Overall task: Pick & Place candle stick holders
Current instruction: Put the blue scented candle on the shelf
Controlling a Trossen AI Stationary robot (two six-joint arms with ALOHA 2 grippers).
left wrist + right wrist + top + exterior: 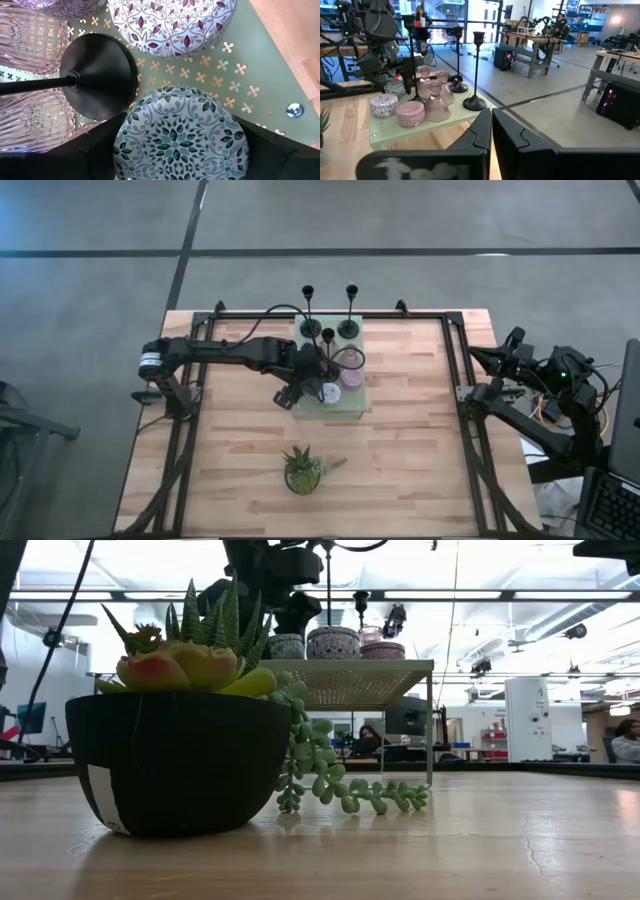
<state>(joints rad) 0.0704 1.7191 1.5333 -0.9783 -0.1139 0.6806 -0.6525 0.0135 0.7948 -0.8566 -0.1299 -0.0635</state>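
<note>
On the green perforated stand [280,80], left gripper [175,145] fingers spread around the blue patterned cup [180,135], near its edge.

In the left wrist view, the blue patterned cup [180,135] is cut off at 6 o'clock, with the left pincer's fingers [95,150] covering its flanks. The black stem [30,86] runs out at 9 o'clock, its top unseen. From table height, the potted plant [180,740] hides only the left end of the green shelf [350,670].
</note>
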